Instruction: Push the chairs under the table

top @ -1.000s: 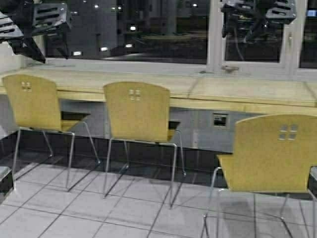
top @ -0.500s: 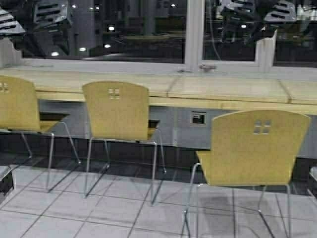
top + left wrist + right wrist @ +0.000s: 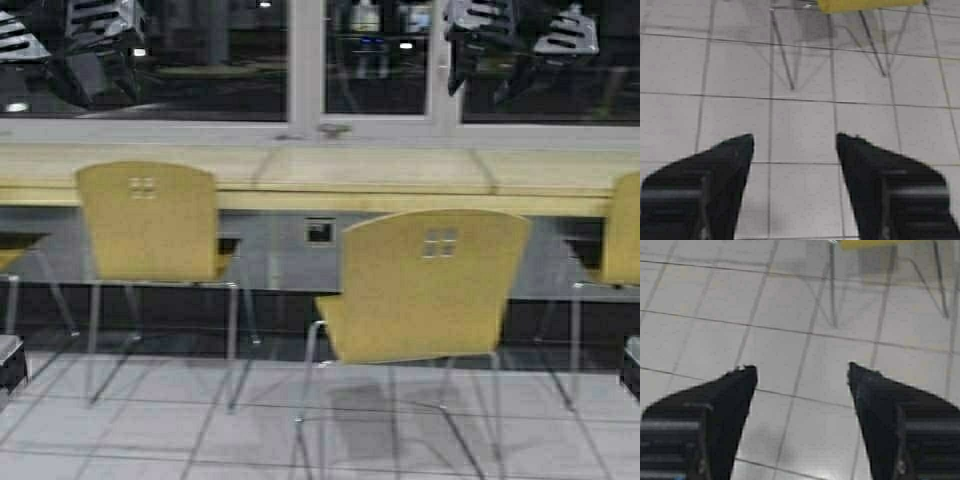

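Pale floor tiles (image 3: pixel 150 430) are spread before a long table (image 3: pixel 380 175) set under dark windows (image 3: pixel 200 60). One chair (image 3: pixel 425 285) is seen pulled out from the table, standing nearest and a little right of centre, its back turned toward the camera. A second chair (image 3: pixel 150 225) is tucked closer to the table on the left, and a third chair (image 3: pixel 625 235) is cut off at the right edge. A wall socket (image 3: pixel 319 232) is mounted below the tabletop between the first two. The left gripper (image 3: pixel 795 142) is held wide apart over bare tiles, nothing grasped. The right gripper (image 3: pixel 802 372) is likewise spread wide and empty, with chrome chair legs (image 3: pixel 832 285) visible beyond it.
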`<state>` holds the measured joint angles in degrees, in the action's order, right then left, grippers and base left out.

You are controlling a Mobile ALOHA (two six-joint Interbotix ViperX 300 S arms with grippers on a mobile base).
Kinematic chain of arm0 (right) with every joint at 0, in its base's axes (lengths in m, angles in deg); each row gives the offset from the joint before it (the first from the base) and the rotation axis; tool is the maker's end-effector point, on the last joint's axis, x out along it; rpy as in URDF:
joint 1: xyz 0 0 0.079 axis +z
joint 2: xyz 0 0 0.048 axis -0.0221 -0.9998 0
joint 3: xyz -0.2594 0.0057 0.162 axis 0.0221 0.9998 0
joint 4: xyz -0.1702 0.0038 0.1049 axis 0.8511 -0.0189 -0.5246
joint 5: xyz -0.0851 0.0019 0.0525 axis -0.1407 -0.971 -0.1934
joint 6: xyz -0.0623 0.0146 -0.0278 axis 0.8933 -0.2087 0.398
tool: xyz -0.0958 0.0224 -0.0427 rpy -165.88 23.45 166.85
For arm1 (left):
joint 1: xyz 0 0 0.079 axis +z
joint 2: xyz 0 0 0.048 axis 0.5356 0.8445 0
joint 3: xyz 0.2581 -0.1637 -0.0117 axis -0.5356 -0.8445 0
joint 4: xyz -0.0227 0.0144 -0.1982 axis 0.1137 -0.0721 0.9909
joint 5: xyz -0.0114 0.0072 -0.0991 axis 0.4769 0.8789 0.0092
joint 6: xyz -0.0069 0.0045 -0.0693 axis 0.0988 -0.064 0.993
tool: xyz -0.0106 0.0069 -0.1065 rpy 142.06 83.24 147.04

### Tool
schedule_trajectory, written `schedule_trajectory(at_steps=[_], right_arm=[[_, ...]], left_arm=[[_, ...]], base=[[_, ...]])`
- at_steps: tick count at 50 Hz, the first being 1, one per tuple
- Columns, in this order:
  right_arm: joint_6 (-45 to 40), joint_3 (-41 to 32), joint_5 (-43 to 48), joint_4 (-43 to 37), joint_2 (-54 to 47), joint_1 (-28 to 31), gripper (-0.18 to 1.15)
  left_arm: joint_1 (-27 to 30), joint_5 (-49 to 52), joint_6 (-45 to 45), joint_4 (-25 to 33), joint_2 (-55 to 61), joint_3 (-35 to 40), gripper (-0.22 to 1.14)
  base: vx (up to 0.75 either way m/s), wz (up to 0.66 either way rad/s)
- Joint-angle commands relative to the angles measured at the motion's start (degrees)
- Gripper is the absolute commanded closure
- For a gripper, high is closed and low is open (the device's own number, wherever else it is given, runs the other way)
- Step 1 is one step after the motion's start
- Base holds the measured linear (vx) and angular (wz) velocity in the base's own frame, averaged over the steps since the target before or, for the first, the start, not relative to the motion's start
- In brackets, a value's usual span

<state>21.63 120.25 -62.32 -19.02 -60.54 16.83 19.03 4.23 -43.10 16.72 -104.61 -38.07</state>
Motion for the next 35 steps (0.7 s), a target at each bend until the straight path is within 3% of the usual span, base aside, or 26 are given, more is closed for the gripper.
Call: schedule_trajectory(at_steps=[1, 35], right_arm=[[-0.5, -1.3, -0.3, -0.1, -0.4, 0.3, 0.06], [-9.8, -0.9, -1.2, -0.2, -5.2, 0.3, 0.06]], left_arm=[[-0.1, -0.2, 0.2, 0.0, -0.1, 0.9, 0.04], [0.0, 1.8, 6.6, 0.7, 1.0, 0.1, 0.04]], base=[[0.01, -0.34], [0.04, -0.24]])
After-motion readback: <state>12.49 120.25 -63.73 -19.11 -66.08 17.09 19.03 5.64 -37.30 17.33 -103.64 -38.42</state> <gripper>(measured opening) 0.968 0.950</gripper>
